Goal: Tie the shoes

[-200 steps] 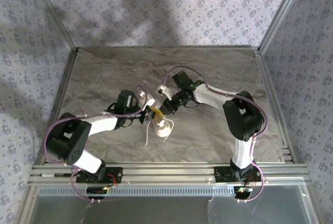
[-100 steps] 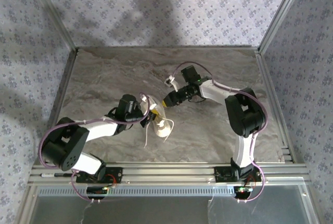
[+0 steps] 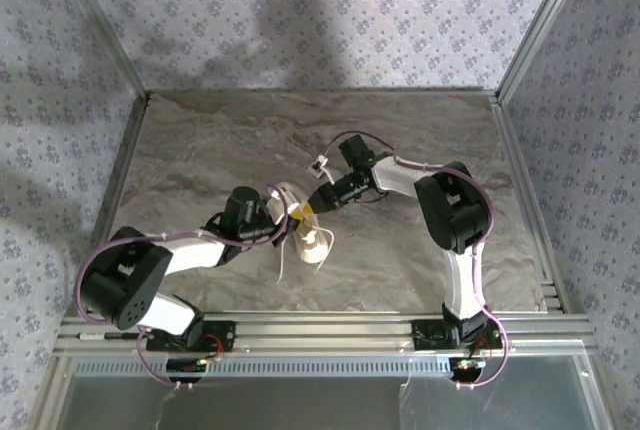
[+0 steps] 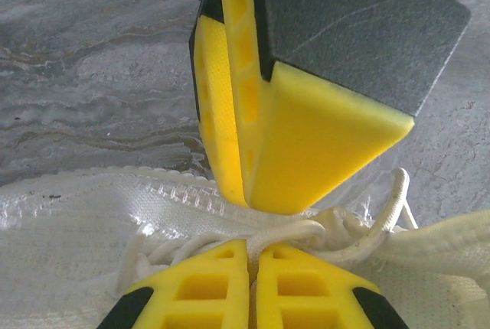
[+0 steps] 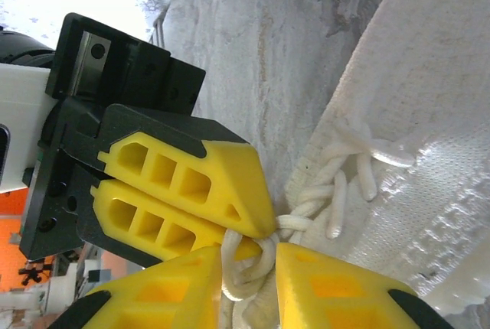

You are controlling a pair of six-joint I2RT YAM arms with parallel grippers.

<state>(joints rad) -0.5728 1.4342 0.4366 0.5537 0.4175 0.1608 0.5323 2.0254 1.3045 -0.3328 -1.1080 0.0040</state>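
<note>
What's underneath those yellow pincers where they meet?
A white sneaker, its lace pinched in the left pincer and looping through the right pincer. Where the lace runs beneath the tips is covered.

I see one camera fixed high above and behind the arm bases, looking down on the whole table (image 3: 220,140). From there the two claws are small, with the left gripper (image 3: 292,218) just left of the right gripper (image 3: 314,206). The left wrist camera sits close behind its own fingertips and looks forward along them. It is near enough that the right gripper (image 4: 253,195) looms just ahead, pointing back at it. The right wrist camera looks out the same way from behind its claw, and the left gripper (image 5: 256,226) comes in from the upper left. All three views share the spot where the tips meet over the sneaker (image 3: 315,245) and its laces (image 4: 291,231).
</note>
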